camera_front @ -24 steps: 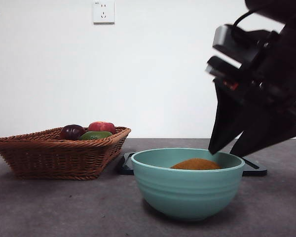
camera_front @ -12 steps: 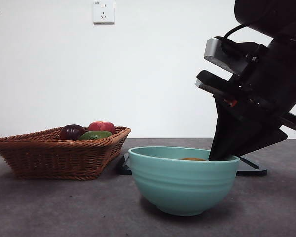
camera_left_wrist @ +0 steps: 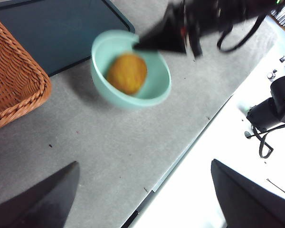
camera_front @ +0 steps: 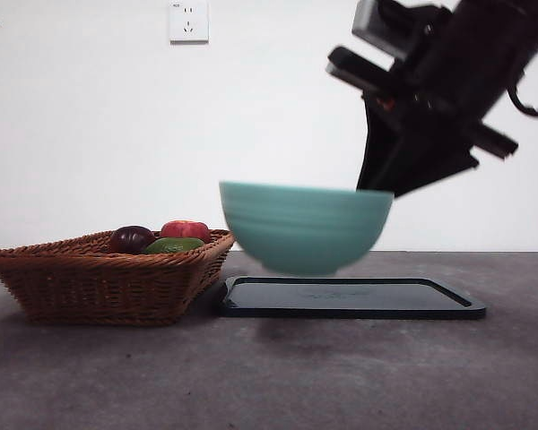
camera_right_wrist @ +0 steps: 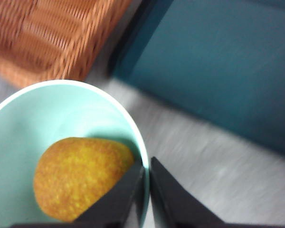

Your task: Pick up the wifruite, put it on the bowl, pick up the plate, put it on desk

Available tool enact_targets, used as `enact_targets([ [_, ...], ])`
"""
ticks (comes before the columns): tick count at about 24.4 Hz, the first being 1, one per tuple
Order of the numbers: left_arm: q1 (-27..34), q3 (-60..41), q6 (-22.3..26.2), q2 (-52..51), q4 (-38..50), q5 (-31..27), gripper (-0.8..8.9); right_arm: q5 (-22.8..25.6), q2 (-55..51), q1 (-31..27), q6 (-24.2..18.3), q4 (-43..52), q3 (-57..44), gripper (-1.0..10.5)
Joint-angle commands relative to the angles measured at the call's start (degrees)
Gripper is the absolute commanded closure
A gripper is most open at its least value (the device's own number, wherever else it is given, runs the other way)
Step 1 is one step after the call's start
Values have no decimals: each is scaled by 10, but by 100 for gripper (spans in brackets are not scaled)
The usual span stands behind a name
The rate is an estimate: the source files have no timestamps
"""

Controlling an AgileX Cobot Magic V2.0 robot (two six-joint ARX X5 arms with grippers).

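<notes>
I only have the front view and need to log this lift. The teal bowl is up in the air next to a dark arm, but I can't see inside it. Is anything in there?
Observer: Yes. One orange-brown fruit lies in the bowl, as both wrist views show.
Operator: Which arm is holding it?
Observer: The right claw. Its jaws pinch the bowl's rim, one inside and one outside.
Operator: Where is the left arm?
Observer: The left claw waits with its jaws wide apart, off to the side above the desk, by the desk's edge.
Operator: Is the bowl over the tray?
Observer: In the left wrist view it looks to be beside the dark tray, not over it, though the picture is blurred.
</notes>
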Motion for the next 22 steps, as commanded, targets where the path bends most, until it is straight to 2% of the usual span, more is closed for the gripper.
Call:
enact_targets([
  [1, -3, 5, 5, 3, 4, 2, 377, 8, 12, -16, -12, -3, 37, 940],
  [6, -3, 5, 5, 3, 2, 2, 377, 7, 84, -80, -46, -8, 122, 940],
  [10, -3, 5, 5, 3, 2, 2, 377, 7, 163, -110, -67, -7, 179, 940],
  [14, -3, 5, 5, 3, 2, 2, 377, 6, 221, -122, -75, -2, 205, 940],
  [22, -3, 5, 5, 3, 1, 2, 377, 5, 272, -130, -79, 34, 206, 940],
])
